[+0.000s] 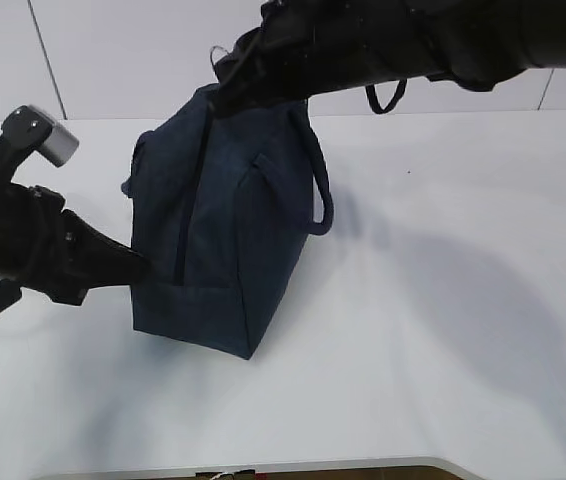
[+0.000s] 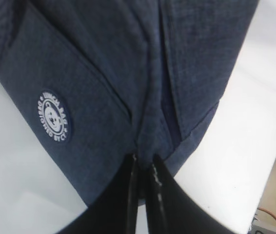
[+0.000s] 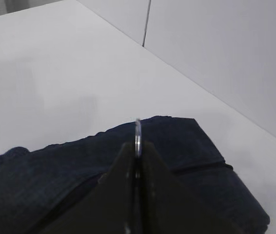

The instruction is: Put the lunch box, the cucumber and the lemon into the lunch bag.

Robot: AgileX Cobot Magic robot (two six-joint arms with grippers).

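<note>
The dark navy lunch bag [image 1: 225,235] stands upright on the white table, its zipper line running down the top. My left gripper [image 1: 141,268] is shut on a fold of the bag's fabric at its near lower end; the left wrist view shows the pinched fabric [image 2: 145,156] between the black fingers. My right gripper [image 1: 225,92] is at the bag's far top end, shut on the metal ring pull [image 3: 138,132] of the zipper. The bag also fills the lower right wrist view [image 3: 187,146]. The lunch box, the cucumber and the lemon are out of view.
A round white logo patch [image 2: 55,118] sits on the bag's side pocket. One loop handle [image 1: 318,185] hangs down the bag's right side. The white table [image 1: 443,330] spreads to the right and front; a white wall stands behind.
</note>
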